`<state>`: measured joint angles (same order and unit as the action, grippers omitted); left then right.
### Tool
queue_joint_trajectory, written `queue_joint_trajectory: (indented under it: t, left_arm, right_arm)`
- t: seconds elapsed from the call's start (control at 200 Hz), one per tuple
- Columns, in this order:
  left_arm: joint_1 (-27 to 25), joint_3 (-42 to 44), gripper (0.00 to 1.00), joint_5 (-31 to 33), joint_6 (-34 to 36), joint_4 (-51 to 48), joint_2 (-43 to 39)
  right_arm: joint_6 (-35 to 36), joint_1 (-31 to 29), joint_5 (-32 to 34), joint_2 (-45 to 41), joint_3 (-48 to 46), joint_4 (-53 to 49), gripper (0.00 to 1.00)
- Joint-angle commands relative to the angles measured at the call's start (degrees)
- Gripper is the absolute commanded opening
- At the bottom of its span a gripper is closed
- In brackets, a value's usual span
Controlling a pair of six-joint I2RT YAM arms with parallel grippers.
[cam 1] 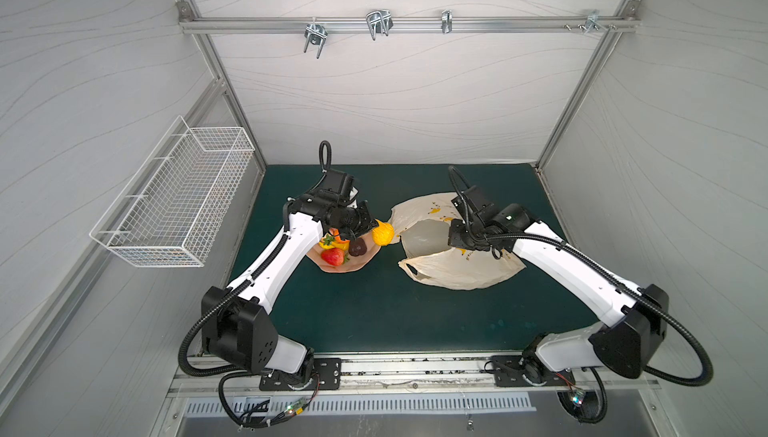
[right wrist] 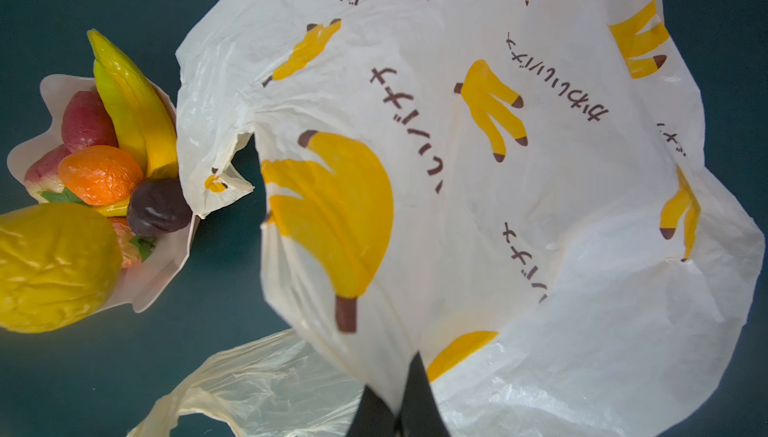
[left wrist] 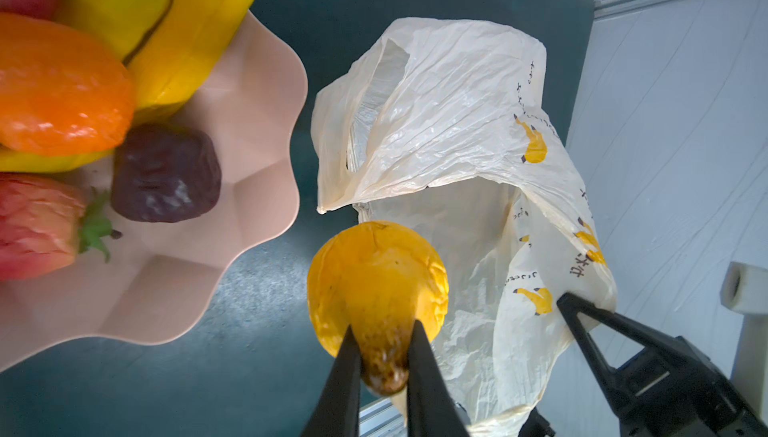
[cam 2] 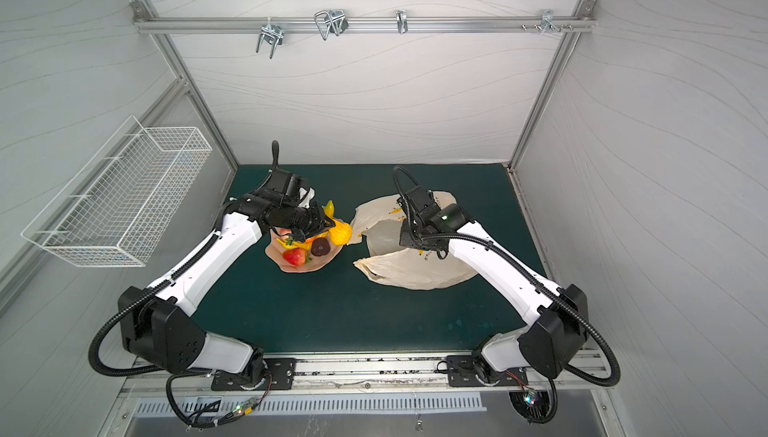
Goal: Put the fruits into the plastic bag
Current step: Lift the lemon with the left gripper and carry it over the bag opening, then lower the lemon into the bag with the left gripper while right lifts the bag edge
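The left claw [left wrist: 384, 331] holds the pear [left wrist: 374, 264] by its thin end. The right claw [right wrist: 397, 381] pinches the bag [right wrist: 540, 185].

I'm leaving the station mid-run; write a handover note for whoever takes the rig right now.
Left gripper shut on the yellow pear, held between the dish and the plastic bag.
Right gripper shut on the bag's upper layer, lifting its mouth open.
Done: no fruit shows inside yet.
Left: bag the pear, then the dish's bananas, orange, apple, strawberry, dark purple piece.
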<state>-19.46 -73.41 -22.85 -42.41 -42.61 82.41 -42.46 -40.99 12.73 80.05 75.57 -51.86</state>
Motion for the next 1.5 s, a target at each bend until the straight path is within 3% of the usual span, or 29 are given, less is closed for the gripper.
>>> queue_joint_trajectory:
  t: [0.0,0.525,1.02,1.491]
  left_arm:
    - [-0.9,2.9,0.0,-2.4,-8.9,11.0,-1.9]
    - [-7.8,16.2,0.0,2.6,-27.1,29.5,-3.9]
    - [-14.5,21.4,0.0,4.4,-31.0,33.8,-2.4]
    - [-16.0,20.4,0.0,3.9,-32.4,37.5,1.7]
  right_arm:
    - [-1.3,0.0,-0.5,-1.5,-0.9,-0.1,0.0]
    - [-4.5,0.3,-3.7,-1.9,-2.9,2.8,0.0]
    - [-7.7,1.3,-7.0,-2.1,-4.4,5.1,0.0]
    - [-11.5,1.3,-9.0,-3.0,-6.4,7.3,0.0]
